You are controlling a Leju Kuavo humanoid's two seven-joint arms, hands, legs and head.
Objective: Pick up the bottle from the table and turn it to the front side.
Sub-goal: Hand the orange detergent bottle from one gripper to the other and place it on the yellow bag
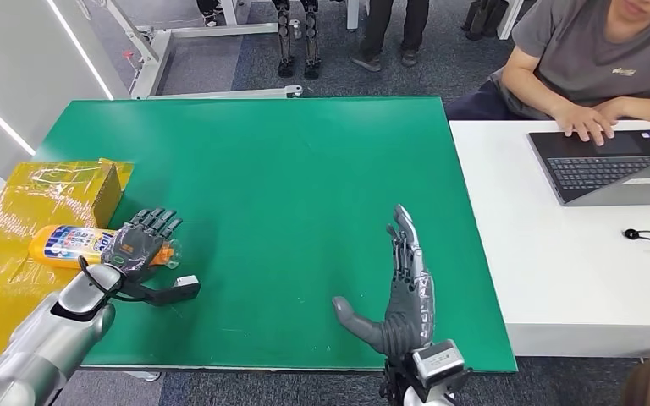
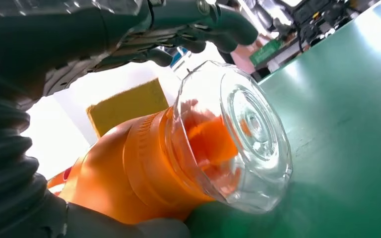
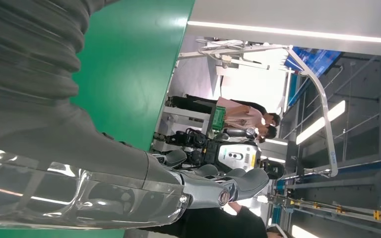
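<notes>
Under left hand [image 1: 138, 245]: bottle [image 1: 72, 245] (sideways, cap rightward)

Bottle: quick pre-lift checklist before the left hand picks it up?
1. Left hand on the bottle: ok, its fingers lie over the cap end.
2. Firm grip: not ok; the left wrist view shows fingers above the clear cap, not a full wrap.
3. Bottle off the table: not ok, the cap end rests on the green top, the bottle lying on its side.
4. Room to lift: ok by the head view, though a yellow box sits close behind the bottle.
5. Right hand out of the way: ok, held flat and empty, well apart from the bottle.
</notes>
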